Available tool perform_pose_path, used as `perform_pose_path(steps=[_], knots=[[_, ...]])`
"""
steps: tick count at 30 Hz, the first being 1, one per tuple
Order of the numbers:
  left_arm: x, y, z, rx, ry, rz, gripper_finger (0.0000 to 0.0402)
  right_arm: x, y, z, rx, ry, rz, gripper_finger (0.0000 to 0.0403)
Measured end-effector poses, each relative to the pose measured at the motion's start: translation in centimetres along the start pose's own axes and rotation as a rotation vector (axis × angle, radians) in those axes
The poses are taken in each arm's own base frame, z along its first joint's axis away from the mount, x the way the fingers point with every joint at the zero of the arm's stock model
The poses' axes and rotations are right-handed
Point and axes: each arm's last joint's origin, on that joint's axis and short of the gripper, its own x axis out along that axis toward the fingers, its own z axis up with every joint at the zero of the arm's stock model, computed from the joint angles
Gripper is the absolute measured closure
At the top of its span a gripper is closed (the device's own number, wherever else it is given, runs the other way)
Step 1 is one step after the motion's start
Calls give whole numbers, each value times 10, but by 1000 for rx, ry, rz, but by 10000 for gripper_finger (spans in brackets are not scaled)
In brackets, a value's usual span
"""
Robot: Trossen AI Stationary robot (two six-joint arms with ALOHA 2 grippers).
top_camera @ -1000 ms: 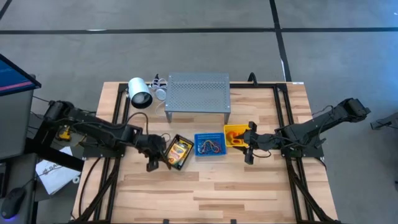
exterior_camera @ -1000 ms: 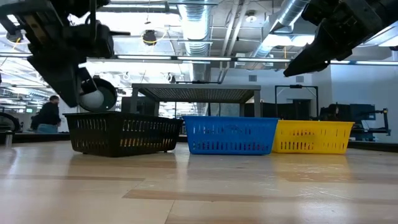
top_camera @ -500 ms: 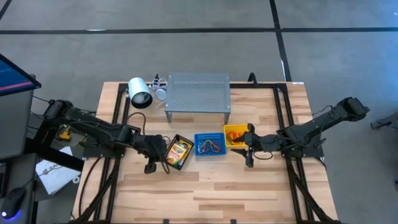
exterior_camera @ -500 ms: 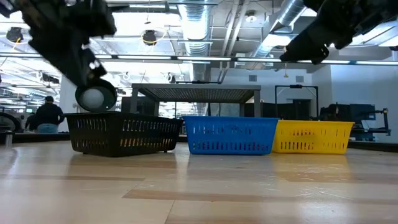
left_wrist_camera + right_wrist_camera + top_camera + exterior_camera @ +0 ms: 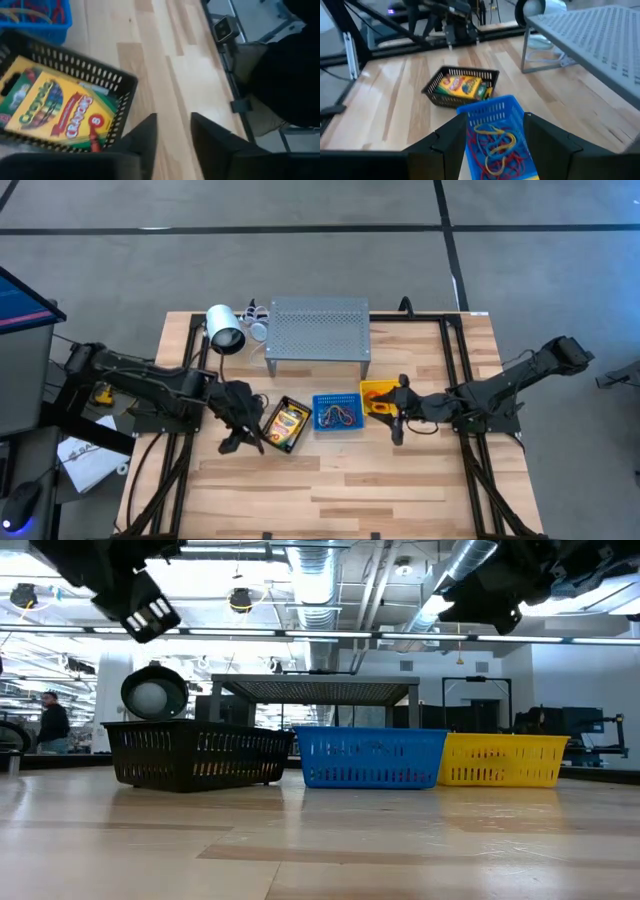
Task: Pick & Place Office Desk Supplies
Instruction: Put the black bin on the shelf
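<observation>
Table [image 5: 330, 480] from above: three small baskets in a row below the grey perforated shelf [image 5: 318, 328]. Black basket [image 5: 285, 424] holds a yellow-green crayon pack [image 5: 287, 421]; blue basket [image 5: 336, 413] holds tangled band loops [image 5: 338, 416], too small to sort by colour; yellow basket [image 5: 377, 397] is partly covered by the right gripper [image 5: 400, 410], its contents unreadable. Left gripper [image 5: 240, 430] sits just beside the black basket's outer edge, arm stretched in high from the table's left side. Right arm reaches in from the right, wrist over the yellow basket's near corner. White lamp-like cylinder [image 5: 225, 330] stands by the shelf's left end.

Low view: all three baskets stand on the wood; contents hidden behind the slatted walls. Both grippers hang high, cut off by the frame's upper edge; finger gap unreadable here. A person shows far off at the room's left side.

Left wrist view: two dark fingers [image 5: 145, 137] stand a narrow gap apart over bare wood, nothing between them. Crayon pack lies flat in the black basket; a straight red crayon shape is at the basket's near wall. Blue basket is cropped to a corner.

Right wrist view: fingers [image 5: 452, 135] spread wide either side of the blue basket, empty. Red, blue and yellow loops lie piled inside. Black basket with crayons is beyond.
</observation>
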Motion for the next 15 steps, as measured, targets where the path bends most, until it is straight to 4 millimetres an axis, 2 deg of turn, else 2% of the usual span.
perform_pose_path(steps=[4, 7, 15], knots=[[2, -10, 9, 70, -15, -13, 233, 3, 3, 2, 19, -30, 12, 214], [8, -20, 10, 154, 18, 40, 205, 7, 5, 1, 22, -35, 16, 214], [30, -42, 15, 346, 175, 178, 198, 24, 13, -9, 27, -31, 16, 214]])
